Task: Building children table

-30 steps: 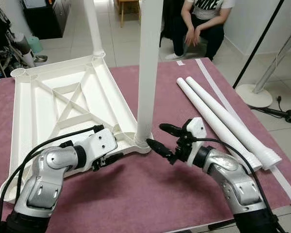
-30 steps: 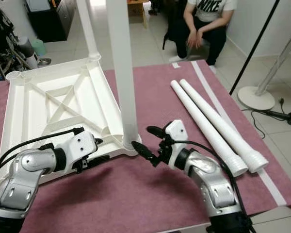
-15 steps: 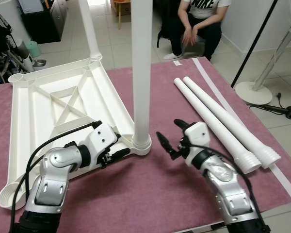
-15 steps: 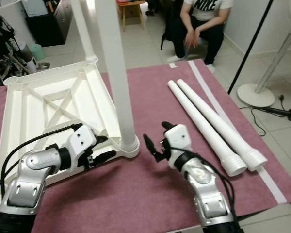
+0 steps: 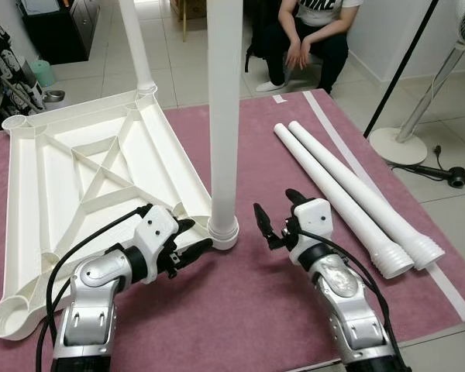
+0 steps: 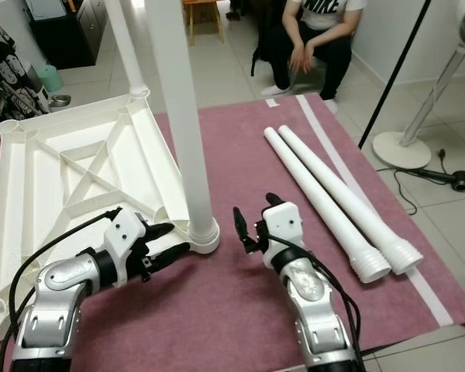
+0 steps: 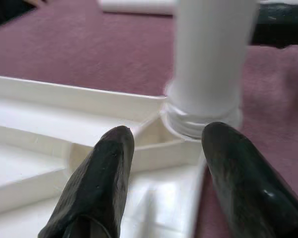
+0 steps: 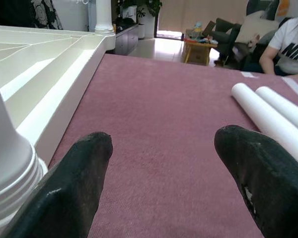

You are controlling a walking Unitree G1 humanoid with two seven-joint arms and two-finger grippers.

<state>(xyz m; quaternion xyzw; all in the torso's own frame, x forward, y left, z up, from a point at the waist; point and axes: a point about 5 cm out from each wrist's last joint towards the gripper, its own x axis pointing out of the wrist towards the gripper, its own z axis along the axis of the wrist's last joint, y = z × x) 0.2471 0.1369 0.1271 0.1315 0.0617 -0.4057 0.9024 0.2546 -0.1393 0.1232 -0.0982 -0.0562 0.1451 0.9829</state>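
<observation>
The white table top (image 5: 77,178) lies upside down on the maroon mat (image 5: 240,302). Two white legs stand in its sockets: one at the far corner (image 5: 136,46) and one at the near right corner (image 5: 223,116). Two loose legs (image 5: 345,198) lie side by side on the mat to the right. My left gripper (image 5: 195,235) is open, low beside the near leg's base, which sits just beyond its fingertips (image 7: 114,148). My right gripper (image 5: 275,203) is open on the other side of that leg, apart from it, over bare mat (image 8: 159,99).
A person (image 5: 314,35) sits on the tiled floor beyond the mat's far edge. A fan's base (image 5: 403,143) and a slanted black pole (image 5: 403,70) stand at the right. Dark furniture and clutter (image 5: 15,70) fill the far left. Free mat lies in front.
My right gripper has drawn back from the leg's base and turned its fingers away from it. The left gripper has slid toward the leg's socket. The camera has shifted a little.
</observation>
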